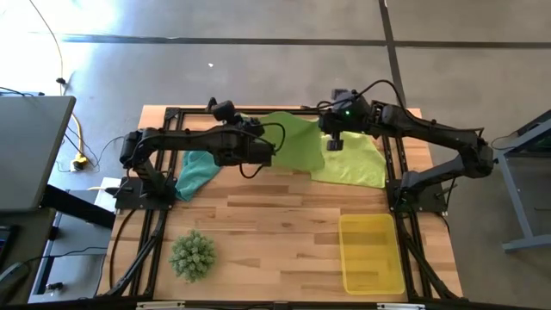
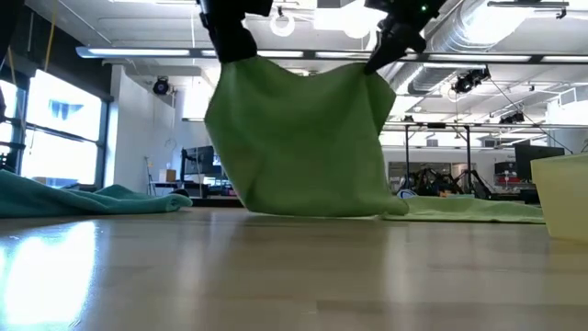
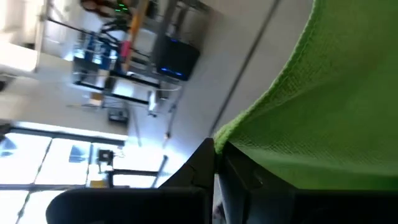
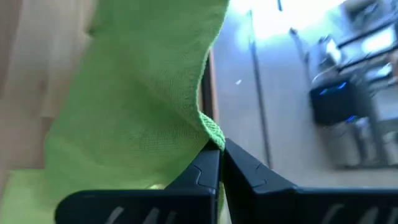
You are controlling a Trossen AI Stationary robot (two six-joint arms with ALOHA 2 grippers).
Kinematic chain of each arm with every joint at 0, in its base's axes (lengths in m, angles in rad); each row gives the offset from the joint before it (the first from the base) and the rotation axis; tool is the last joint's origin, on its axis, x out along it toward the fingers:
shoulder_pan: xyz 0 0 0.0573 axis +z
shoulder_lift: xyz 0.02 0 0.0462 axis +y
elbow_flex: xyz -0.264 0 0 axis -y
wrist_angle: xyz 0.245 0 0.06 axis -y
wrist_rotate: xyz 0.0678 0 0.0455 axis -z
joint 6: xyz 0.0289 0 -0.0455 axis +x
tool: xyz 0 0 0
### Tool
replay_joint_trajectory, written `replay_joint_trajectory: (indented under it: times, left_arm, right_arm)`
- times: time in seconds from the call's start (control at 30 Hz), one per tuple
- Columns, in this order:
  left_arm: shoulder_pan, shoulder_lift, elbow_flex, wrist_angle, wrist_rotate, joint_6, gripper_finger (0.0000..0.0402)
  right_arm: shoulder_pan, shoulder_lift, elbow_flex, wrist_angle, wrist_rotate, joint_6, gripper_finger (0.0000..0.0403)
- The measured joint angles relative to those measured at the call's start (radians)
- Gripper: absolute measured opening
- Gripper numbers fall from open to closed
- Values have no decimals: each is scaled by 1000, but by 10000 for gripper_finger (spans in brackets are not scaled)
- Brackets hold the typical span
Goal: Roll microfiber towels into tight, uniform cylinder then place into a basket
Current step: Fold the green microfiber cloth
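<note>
At the bench's (image 1: 284,224) left rear lay the teal towel (image 1: 196,172), crumpled and loose, with a spiky green plant ball (image 1: 192,255) nearer the front left corner.

The left tool (image 2: 237,44) was closed on one upper corner of the bright green towel (image 2: 303,138), the fingers pinched flat against the hem in the left wrist view. The right tool (image 2: 384,48) was closed on the opposite upper corner in the same manner. Between the two tools the cloth hung as a slack sheet, its lower edge touching the bench surface.

The fabric showed a fine looped microfiber texture with a stitched hem. It was judged light, soft and without stiffness: it would sag wherever unsupported, and should grip the wood rather than slide. Corner or hem grips appeared the most secure hold, since the hem is thicker than the field of the cloth.

Behind and right of the hanging sheet, the pale yellow-green towel (image 1: 353,164) lay spread flat. The basket (image 1: 372,254), translucent yellow plastic, rectangular and shallow, stood at the front right, holding nothing visible.
</note>
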Motion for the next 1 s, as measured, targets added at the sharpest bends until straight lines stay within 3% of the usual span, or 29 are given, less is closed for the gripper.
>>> replay_joint_trajectory:
  times: [0.13,0.2,0.27,0.33,0.4,0.5,0.57,0.63,0.73,0.8,0.87,0.97,1.0]
  left_arm:
    - [36,-7,0,2,-38,-6,3]
    - [45,-11,0,20,104,18,3]
    - [46,-10,0,32,320,57,3]
    - [44,-12,-1,32,430,99,3]
    - [35,-15,0,31,363,106,3]
    - [37,-16,0,11,22,-54,3]
    - [33,-19,1,11,-51,-122,3]
    - [19,-20,11,29,97,-69,3]
    - [-12,-20,15,67,459,111,3]
    - [-30,-20,15,94,527,211,3]
    - [-36,-20,15,84,370,227,3]
    - [-23,-20,15,31,-95,31,3]
    - [-20,-22,16,24,-187,-43,3]
  right_arm:
    - [0,0,0,113,34,-100,0]
    - [6,-1,2,145,-6,-65,0]
    - [13,-1,17,83,-138,-67,0]
    - [15,-1,28,23,-246,-138,0]
    - [14,0,29,36,-202,-202,0]
    - [5,3,30,180,59,-121,0]
    - [4,5,33,203,135,-44,0]
    - [16,4,32,135,74,-15,0]
    - [34,4,32,24,-103,-77,0]
    - [37,8,31,-15,-166,-207,0]
    - [31,16,29,42,-107,-278,0]
    - [19,39,30,264,148,-183,0]
    - [17,43,30,299,222,-121,0]
